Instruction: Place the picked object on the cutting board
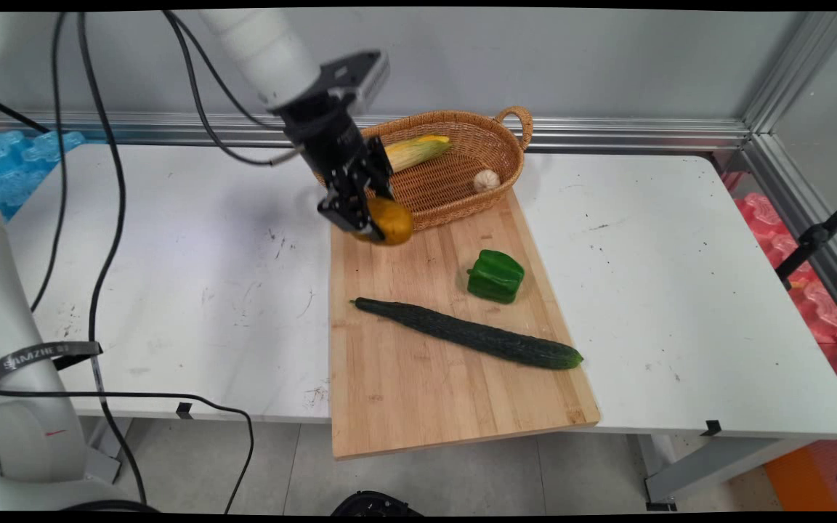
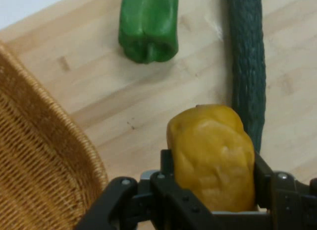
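The pincer (image 1: 375, 221) pinches a yellow-orange fruit (image 1: 389, 221) across its middle, clear above the cutting board (image 1: 418, 378). Just behind it sits the wicker basket (image 1: 455, 189); ahead lie the green pepper (image 2: 148, 24) and the cucumber (image 2: 246, 61). The fruit looks lumpy, rounded and probably light, likely to slip unless gripped at its widest part.

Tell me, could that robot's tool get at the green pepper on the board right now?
Probably not as things stand. The tool is already shut on a yellow-orange fruit, so its fingers are full. The green pepper itself lies uncovered on the wooden board, apart from the cucumber, with nothing over it.
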